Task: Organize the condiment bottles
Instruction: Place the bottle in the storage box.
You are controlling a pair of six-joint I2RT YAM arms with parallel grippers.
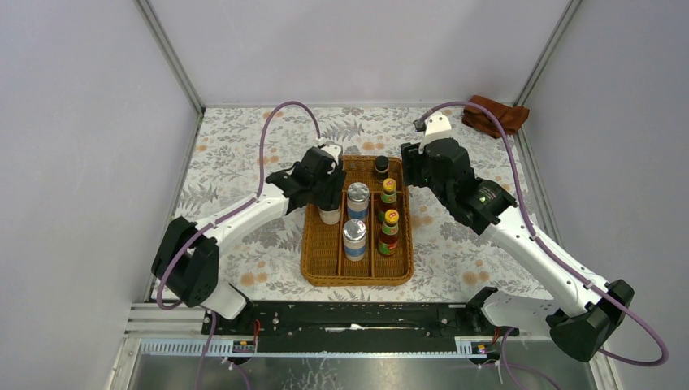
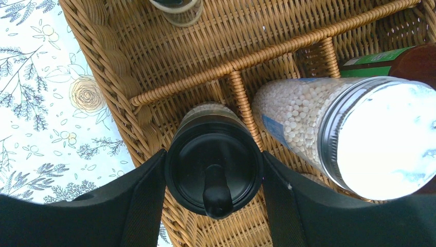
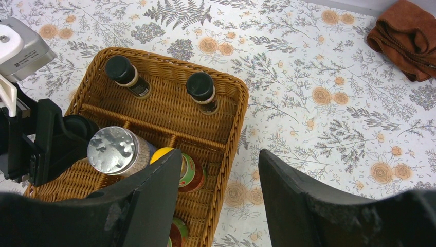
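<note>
My left gripper [image 2: 213, 170] is clamped on a black-lidded jar [image 2: 211, 149] in the left compartment of the tray [image 1: 356, 281], beside a silver-lidded shaker [image 2: 380, 139]. I see my right gripper [image 3: 220, 154] hanging open and empty just right of the tray.

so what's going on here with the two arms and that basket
The robot is sorting condiment bottles into a wicker tray. The left pincer is closed around a black-lidded jar in the tray's left column. Silver-lidded shakers stand in the middle column, red sauce bottles in the right one, and two tiny dark bottles in the far section. The right pincer is open and empty, near the tray's right side.
</note>
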